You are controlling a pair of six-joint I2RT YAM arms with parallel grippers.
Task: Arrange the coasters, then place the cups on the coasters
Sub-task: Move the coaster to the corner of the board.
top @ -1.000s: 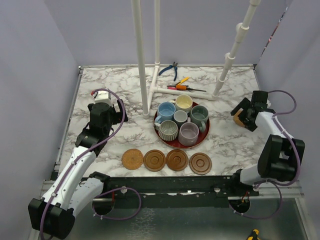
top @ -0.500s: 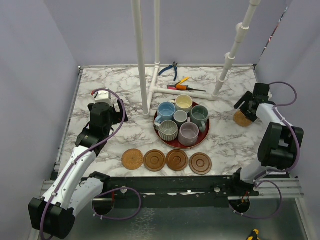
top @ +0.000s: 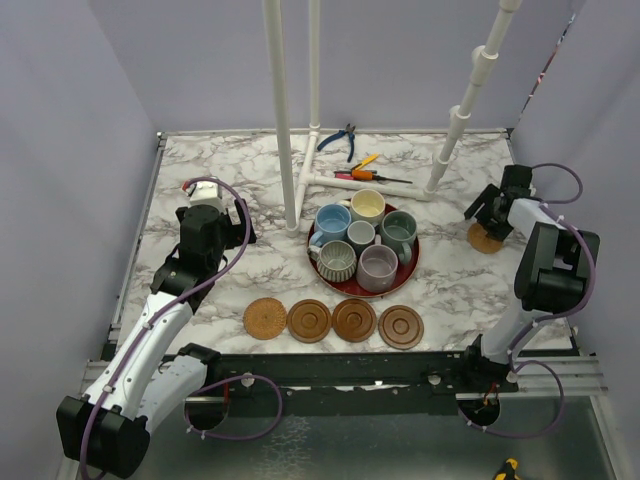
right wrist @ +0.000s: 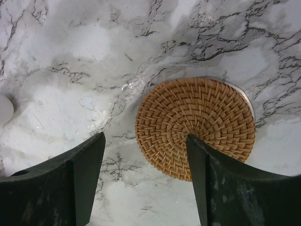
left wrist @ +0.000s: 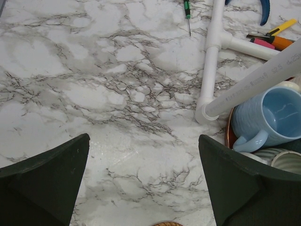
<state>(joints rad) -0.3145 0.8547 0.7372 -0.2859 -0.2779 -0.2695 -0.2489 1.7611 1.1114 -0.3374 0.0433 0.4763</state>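
Marble table (right wrist: 70, 70): woven coaster (right wrist: 195, 125) beneath right claw (right wrist: 145, 139)

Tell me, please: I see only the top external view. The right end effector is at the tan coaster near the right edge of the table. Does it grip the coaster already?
Observer: No. In the right wrist view the right end effector is open and the woven coaster lies flat on the marble table, off-centre: one finger hides part of its edge, the other stands apart.
Operator: And the other arm, is something between its fingers?
Observer: Nothing. The left end effector is open above bare marble.
Operator: Is any tool hidden from my view?
Observer: Yes, a green-handled screwdriver lies beside the white pipe.
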